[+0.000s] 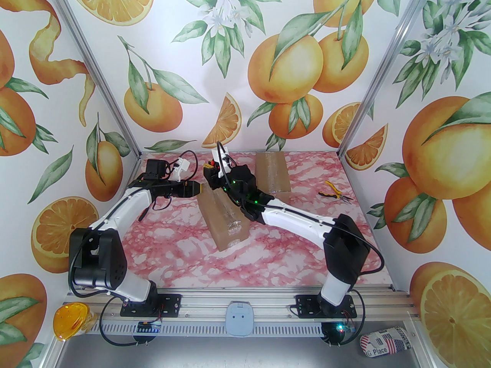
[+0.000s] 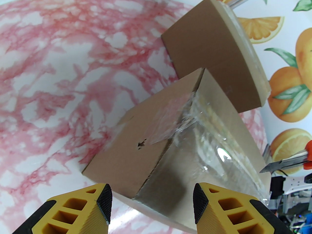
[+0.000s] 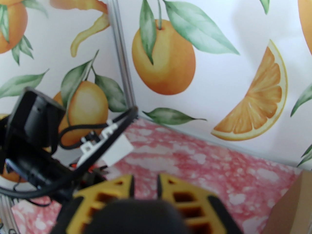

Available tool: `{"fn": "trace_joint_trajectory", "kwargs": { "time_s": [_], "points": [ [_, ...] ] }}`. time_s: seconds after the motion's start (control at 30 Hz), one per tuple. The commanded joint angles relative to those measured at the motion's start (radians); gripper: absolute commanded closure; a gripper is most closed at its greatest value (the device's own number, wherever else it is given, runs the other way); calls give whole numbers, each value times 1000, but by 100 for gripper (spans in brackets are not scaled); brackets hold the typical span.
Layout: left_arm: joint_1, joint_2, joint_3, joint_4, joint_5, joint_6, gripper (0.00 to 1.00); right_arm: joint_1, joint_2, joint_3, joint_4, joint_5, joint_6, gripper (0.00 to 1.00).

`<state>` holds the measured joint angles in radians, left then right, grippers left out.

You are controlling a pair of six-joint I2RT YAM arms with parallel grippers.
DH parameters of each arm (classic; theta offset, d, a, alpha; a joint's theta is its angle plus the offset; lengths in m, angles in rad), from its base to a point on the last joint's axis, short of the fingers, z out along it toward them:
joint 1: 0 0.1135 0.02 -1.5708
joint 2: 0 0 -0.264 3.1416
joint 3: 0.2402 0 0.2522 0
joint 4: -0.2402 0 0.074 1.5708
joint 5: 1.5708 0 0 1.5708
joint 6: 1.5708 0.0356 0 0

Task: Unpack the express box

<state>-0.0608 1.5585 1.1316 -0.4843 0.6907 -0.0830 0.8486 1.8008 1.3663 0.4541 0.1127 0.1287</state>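
The express box [image 1: 224,220] is a long brown carton with clear tape along its top, lying mid-table. My left gripper [image 1: 198,189] sits at its far left end. In the left wrist view the box [image 2: 136,150] has its taped corner between my open yellow fingers [image 2: 104,201], which do not touch it; my left gripper [image 2: 152,199] holds nothing. My right gripper [image 1: 213,173] hovers above the box's far end. A box cutter blade [image 2: 285,163] with an orange handle points in from the right. In the right wrist view my right gripper [image 3: 145,184] has its fingers nearly together.
A second taped carton [image 1: 272,173] lies at the back of the table, and it also shows behind the first box [image 2: 212,64]. Yellow-handled pliers [image 1: 334,192] lie at the right. The patterned walls close in the table on three sides.
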Motion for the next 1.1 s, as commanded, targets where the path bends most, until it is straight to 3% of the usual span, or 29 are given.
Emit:
{"fn": "trace_joint_trajectory", "kwargs": {
  "time_s": [0.0, 0.27, 1.07],
  "points": [
    [5, 11, -28, 19, 7, 6, 43, 4, 36, 44, 88, 39, -38, 99],
    [6, -1, -59, 39, 8, -9, 45, 3, 90, 54, 160, 79, -86, 99],
    [9, -20, -93, 90, 10, -66, 49, 7, 151, 97, 144, 107, -96, 99]
  ]
}}
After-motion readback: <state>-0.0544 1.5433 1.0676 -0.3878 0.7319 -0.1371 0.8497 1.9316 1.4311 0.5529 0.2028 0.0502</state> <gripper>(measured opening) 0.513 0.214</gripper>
